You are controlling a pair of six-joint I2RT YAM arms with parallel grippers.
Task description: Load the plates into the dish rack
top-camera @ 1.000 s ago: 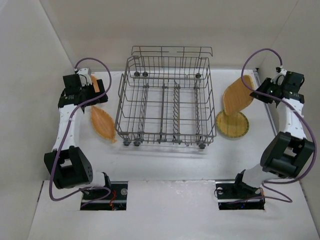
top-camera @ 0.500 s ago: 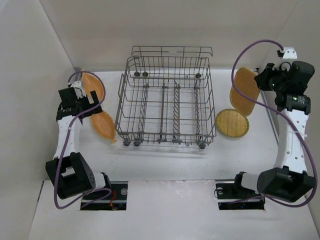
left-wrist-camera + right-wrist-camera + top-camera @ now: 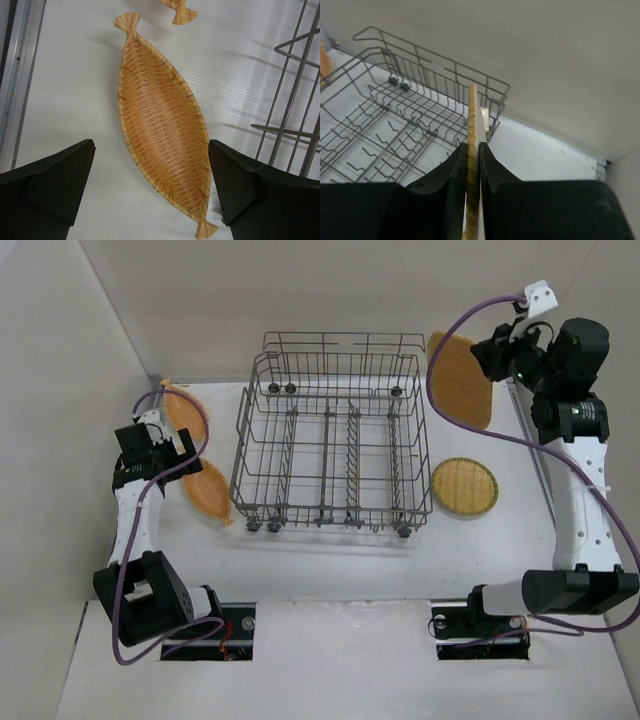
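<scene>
My right gripper (image 3: 488,356) is shut on the rim of a rounded-rectangular woven plate (image 3: 458,380) and holds it on edge, high near the back right corner of the dish rack (image 3: 330,430). In the right wrist view this plate (image 3: 472,115) stands thin between the fingers, in front of the rack (image 3: 395,120). A round yellowish plate (image 3: 464,486) lies flat to the right of the rack. Two leaf-shaped plates lie left of it, one far (image 3: 185,412) and one near (image 3: 207,490). My left gripper (image 3: 151,145) hangs open above the near leaf plate (image 3: 160,125), apart from it.
White walls close in the table at the back and both sides. A metal strip (image 3: 17,85) runs along the table's left edge. The rack's wires (image 3: 295,100) stand just right of the left gripper. Purple cables loop over both arms.
The right arm has lifted the rectangular plate from beside the round plate, up and leftward to the rack's back right corner. The left gripper has shifted slightly nearer, staying open.
</scene>
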